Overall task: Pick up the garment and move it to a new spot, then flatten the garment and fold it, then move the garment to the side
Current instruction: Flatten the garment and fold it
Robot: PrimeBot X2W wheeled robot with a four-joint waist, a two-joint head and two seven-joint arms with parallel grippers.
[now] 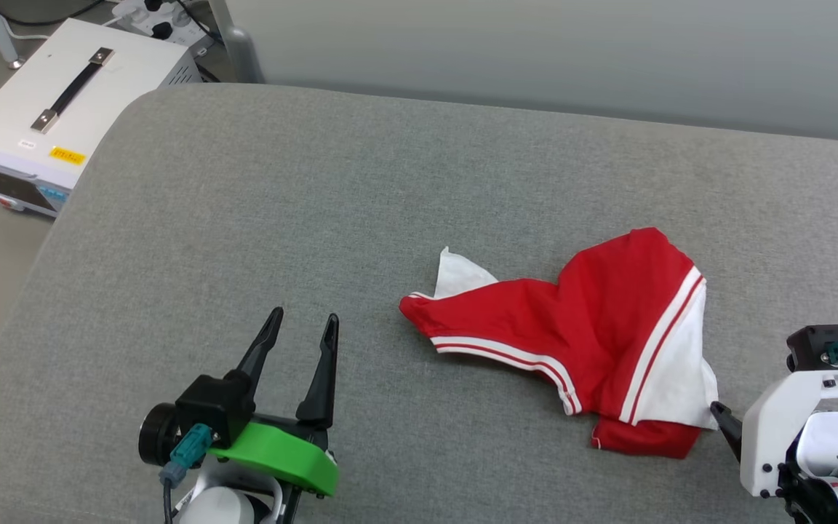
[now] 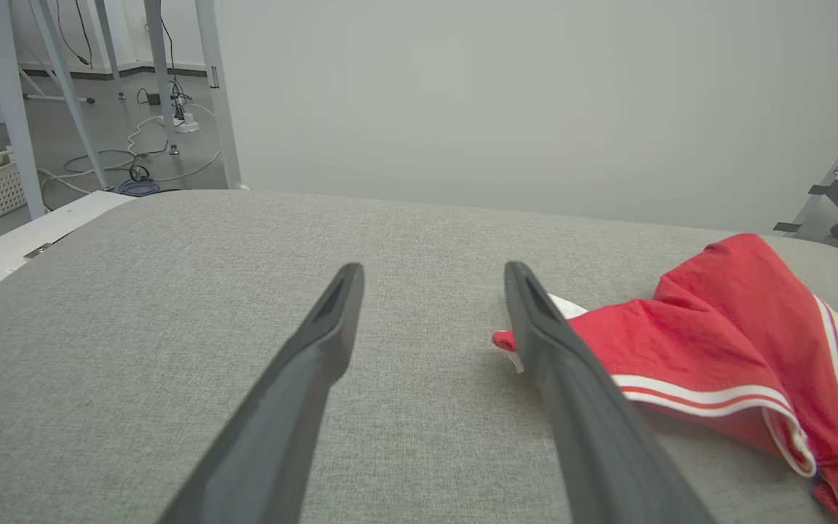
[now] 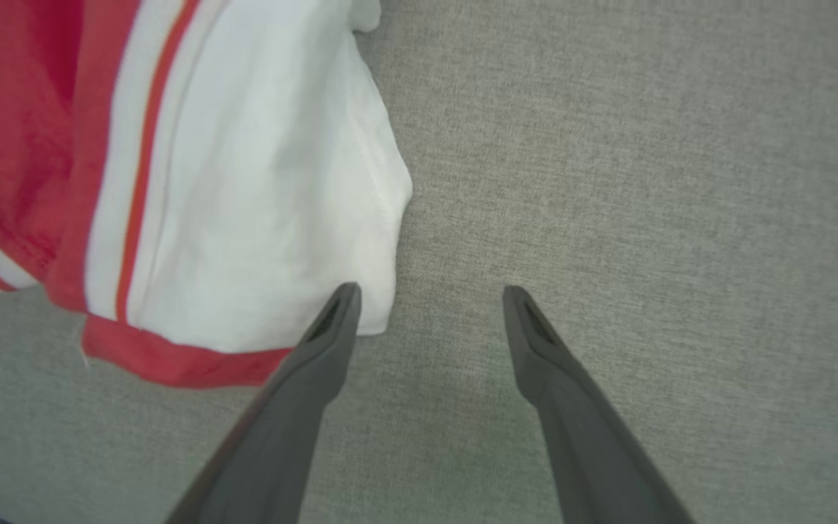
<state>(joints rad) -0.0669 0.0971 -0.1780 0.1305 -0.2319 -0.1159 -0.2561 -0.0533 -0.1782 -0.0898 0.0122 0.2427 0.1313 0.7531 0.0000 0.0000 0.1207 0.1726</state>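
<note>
The right gripper, wide open and empty, sits just beside the shirt at its white edge. The left gripper, equally open and empty, lies farther off.

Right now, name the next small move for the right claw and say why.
Probably ease the right claw a little toward the garment and down, then close on the white sleeve edge. The claw is open and holds nothing; one fingertip sits over the sleeve's edge, the other over the bare grey cushion. The garment lies crumpled, not yet picked up.
</note>
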